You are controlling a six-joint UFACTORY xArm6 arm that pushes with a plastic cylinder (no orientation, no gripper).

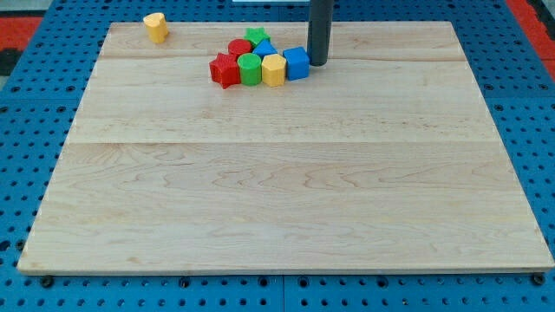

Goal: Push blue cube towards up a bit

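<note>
The blue cube point(297, 62) sits at the right end of a tight cluster of blocks near the view's top centre of the wooden board point(286, 191). My tip point(317, 63) stands right beside the cube's right side, touching it or nearly so. To the cube's left are a yellow block point(273, 70), a green cylinder point(250, 69) and a red star-shaped block point(225, 70). Behind them are a red cylinder point(238, 48), a blue triangular block point(264, 48) and a green star point(256, 35).
A yellow heart-shaped block point(156, 27) lies alone near the board's top left corner. The board rests on a blue pegboard surface point(35, 156) that surrounds it.
</note>
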